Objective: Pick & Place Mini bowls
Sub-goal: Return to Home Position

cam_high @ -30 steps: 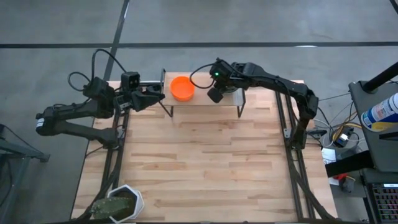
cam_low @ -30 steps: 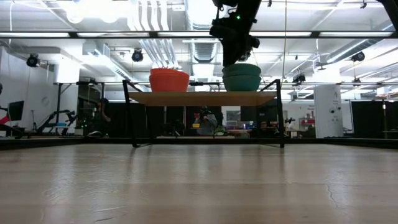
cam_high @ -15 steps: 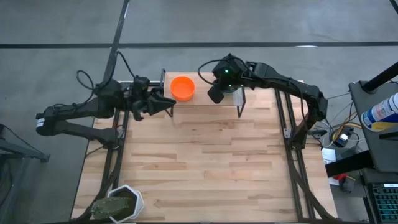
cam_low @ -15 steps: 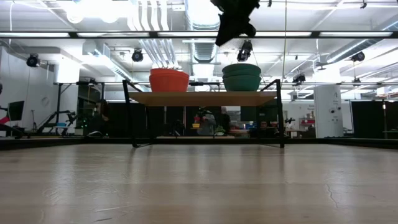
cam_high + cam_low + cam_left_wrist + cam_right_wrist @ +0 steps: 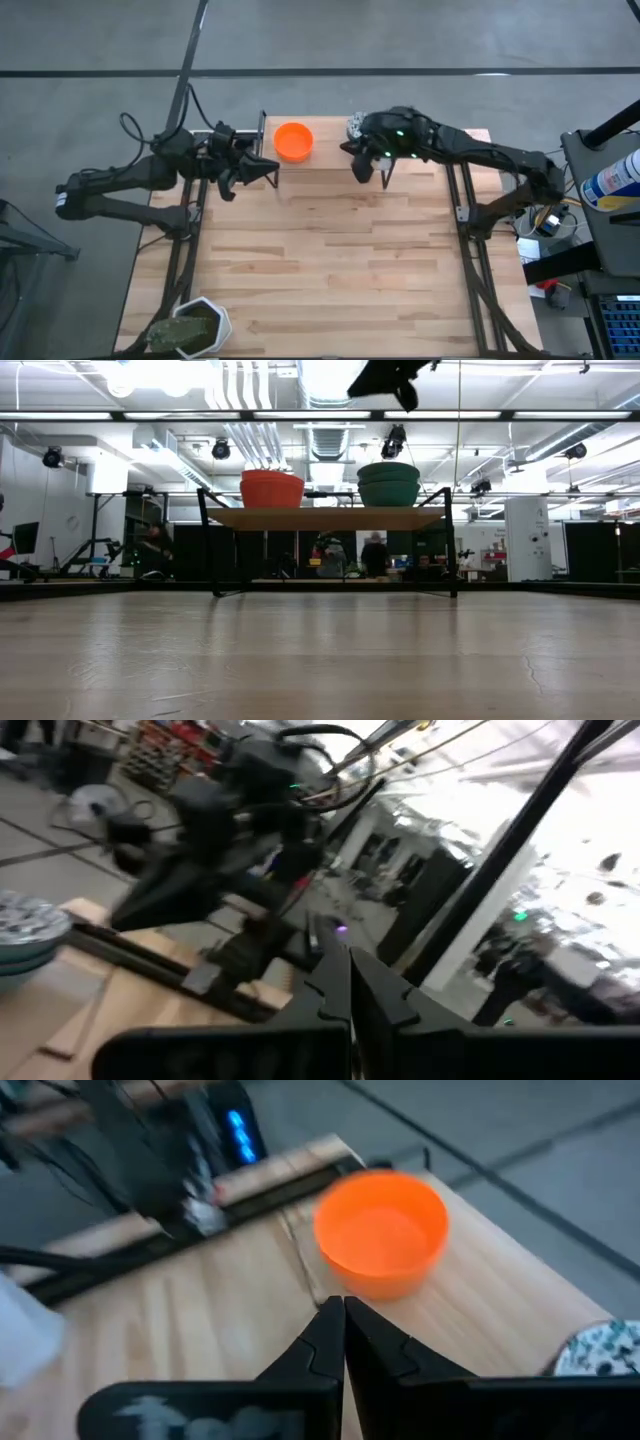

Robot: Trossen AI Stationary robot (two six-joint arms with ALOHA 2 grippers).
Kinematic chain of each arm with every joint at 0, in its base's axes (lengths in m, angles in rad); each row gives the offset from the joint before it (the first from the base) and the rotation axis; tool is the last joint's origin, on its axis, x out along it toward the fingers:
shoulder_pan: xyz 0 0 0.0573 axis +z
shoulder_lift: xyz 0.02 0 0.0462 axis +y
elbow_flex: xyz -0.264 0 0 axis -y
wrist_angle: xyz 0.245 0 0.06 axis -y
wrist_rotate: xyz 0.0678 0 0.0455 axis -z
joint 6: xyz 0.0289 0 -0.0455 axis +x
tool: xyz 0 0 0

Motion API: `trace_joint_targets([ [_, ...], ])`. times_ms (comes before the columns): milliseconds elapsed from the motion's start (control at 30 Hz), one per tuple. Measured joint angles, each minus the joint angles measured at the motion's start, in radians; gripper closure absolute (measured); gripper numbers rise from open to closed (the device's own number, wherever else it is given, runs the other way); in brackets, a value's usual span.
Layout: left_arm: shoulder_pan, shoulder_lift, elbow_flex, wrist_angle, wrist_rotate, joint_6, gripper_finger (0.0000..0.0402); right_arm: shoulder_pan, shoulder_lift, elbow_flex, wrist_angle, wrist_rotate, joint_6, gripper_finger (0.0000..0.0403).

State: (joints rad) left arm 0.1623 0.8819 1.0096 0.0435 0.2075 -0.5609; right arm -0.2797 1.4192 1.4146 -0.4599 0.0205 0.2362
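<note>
On a small raised wooden shelf at the table's far edge stand the mini bowls: an orange stack on the left and a speckled stack on the right. My right gripper hovers shut above the shelf, just near of the speckled stack, pointing toward the orange bowls. It shows high over the speckled bowls in the low view. My left gripper is shut and empty, off the shelf's near left corner.
A white hexagonal plant pot sits at the table's near left corner. The shelf stands on thin black legs. Bare wooden tabletop stretches from the shelf to the near edge. People move in the room behind.
My right gripper has risen from just above the speckled stack and drawn a little toward the near edge. My left gripper has gone toward the right and near edges, ending by the shelf's near left corner, and its fingers have come together. The bowls have stayed put.
</note>
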Motion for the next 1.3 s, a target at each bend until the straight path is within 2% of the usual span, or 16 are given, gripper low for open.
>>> trace_joint_targets([
  [167,0.000,-0.025,0.000,-0.099,-0.052,0.045,0.0401,0.043,-0.137,-0.172,0.174,-0.028,0.003,0.0394],
  [333,0.000,-0.047,0.000,-0.228,-0.105,0.082,0.0401,0.067,-0.243,-0.289,0.235,-0.016,0.157,0.0394],
  [467,-0.002,-0.067,-0.016,-0.242,-0.113,0.107,0.0401,0.062,-0.317,-0.381,0.224,-0.013,0.047,0.0394],
  [533,-0.002,-0.087,-0.043,-0.236,-0.116,0.124,0.0401,0.067,-0.356,-0.428,0.225,-0.031,0.045,0.0394],
  [667,-0.002,-0.154,-0.122,-0.222,-0.122,0.115,0.0401,0.085,-0.420,-0.519,0.260,-0.055,0.049,0.0394],
  [800,-0.002,-0.237,-0.232,-0.138,-0.163,0.078,0.0401,0.099,-0.477,-0.586,0.313,-0.056,0.044,0.0394],
  [1033,-0.002,-0.352,-0.416,-0.141,-0.189,0.147,0.0401,0.099,-0.544,-0.645,0.319,-0.060,0.004,0.0394],
  [1167,-0.002,-0.397,-0.535,-0.101,-0.188,0.038,0.0401,0.099,-0.562,-0.659,0.320,-0.106,-0.051,0.0394],
  [1300,-0.003,-0.441,-0.636,0.001,-0.188,0.036,0.0401,0.099,-0.577,-0.672,0.322,-0.154,-0.105,0.0394],
])
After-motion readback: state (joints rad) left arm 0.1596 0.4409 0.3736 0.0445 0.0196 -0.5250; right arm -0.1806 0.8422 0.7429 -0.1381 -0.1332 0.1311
